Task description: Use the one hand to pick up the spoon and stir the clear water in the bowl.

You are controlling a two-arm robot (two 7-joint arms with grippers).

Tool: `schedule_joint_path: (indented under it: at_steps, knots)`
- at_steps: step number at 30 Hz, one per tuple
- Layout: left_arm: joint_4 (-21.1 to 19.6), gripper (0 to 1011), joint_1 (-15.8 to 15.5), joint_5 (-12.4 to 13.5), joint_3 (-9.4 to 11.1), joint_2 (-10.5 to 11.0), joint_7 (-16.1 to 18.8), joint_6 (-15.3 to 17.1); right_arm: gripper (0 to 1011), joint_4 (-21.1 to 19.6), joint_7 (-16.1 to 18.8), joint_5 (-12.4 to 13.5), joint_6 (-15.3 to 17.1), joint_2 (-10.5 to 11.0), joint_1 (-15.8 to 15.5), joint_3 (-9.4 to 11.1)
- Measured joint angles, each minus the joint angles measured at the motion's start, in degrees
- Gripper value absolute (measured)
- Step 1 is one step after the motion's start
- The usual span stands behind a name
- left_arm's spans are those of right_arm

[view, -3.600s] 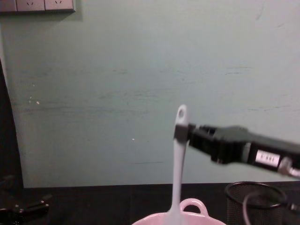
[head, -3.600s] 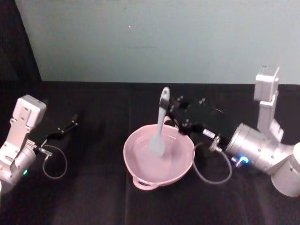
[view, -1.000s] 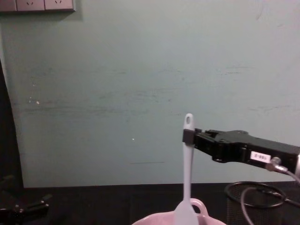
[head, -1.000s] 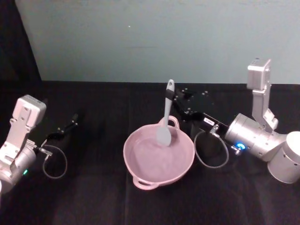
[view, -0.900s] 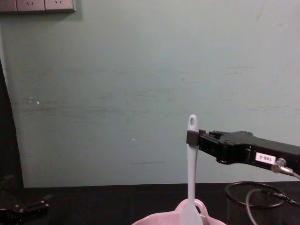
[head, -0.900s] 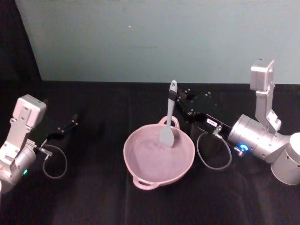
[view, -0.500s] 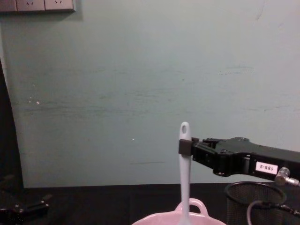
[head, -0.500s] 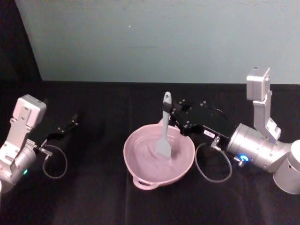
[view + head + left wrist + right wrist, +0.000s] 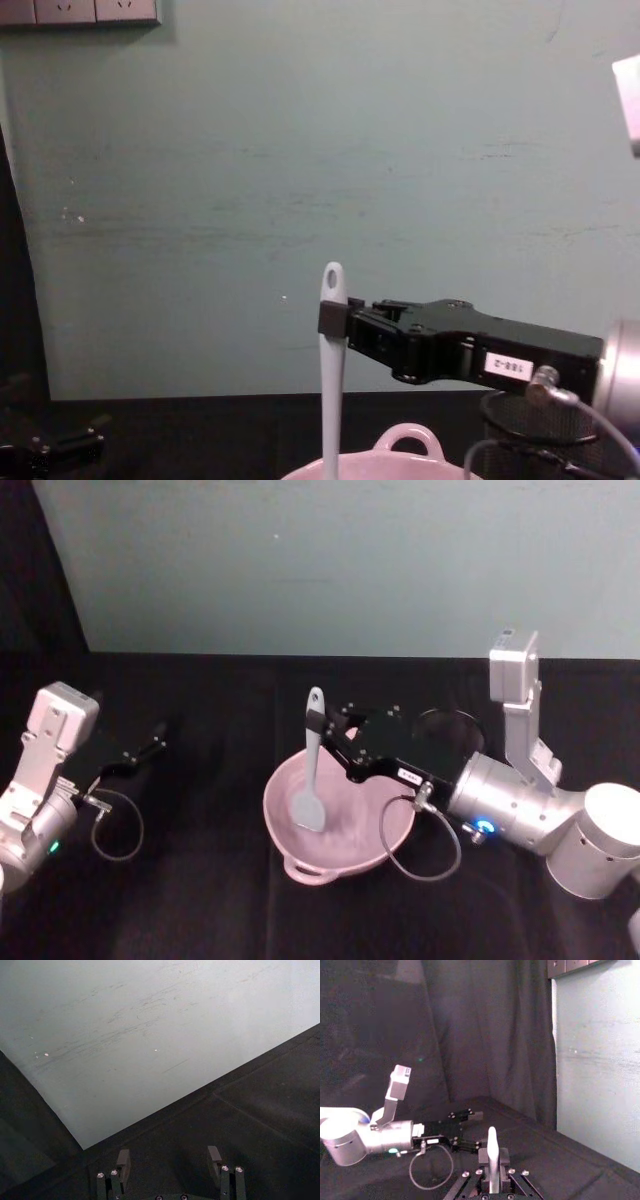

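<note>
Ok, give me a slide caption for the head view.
Right pincer holds the spoon upright, head down in the pink bowl; left pincer sits open, off to the side.

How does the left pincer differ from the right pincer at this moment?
The right pincer is shut on the spoon; the left pincer is open and holds nothing. The right pincer reaches over the bowl; the left pincer sits far off on the robot's left. Both are black.

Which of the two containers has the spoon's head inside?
The pale pink bowl, not the black mesh cup; the right gripper holds the spoon upright in it. Left gripper parked aside.
</note>
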Motion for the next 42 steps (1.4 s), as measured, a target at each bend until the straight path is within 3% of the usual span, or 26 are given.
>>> schedule_joint_path:
  at_steps: [9, 18, 24, 29, 36, 42]
  knots:
    - [0.0, 1005, 0.0, 0.0, 0.0, 0.0, 0.0, 0.0, 120, 5.2, -0.3, -0.8, -1.4, -2.3, 3.3, -0.4]
    - [0.0, 1005, 0.0, 0.0, 0.0, 0.0, 0.0, 0.0, 121, 6.7, -1.7, -1.6, -1.7, -1.4, 4.2, 1.6]
    - [0.0, 1005, 0.0, 0.0, 0.0, 0.0, 0.0, 0.0, 120, 4.6, -3.0, -2.8, -1.0, 1.0, 2.9, 3.2]
    - [0.0, 1005, 0.0, 0.0, 0.0, 0.0, 0.0, 0.0, 121, 2.3, -3.1, -3.5, -0.3, 2.2, 1.6, 3.4]
    - [0.0, 1005, 0.0, 0.0, 0.0, 0.0, 0.0, 0.0, 121, -1.2, -2.9, -4.1, 0.7, 3.1, -0.6, 2.6]
    - [0.0, 1005, 0.0, 0.0, 0.0, 0.0, 0.0, 0.0, 120, -3.1, -2.1, -3.6, 1.1, 2.5, -1.9, 1.4]
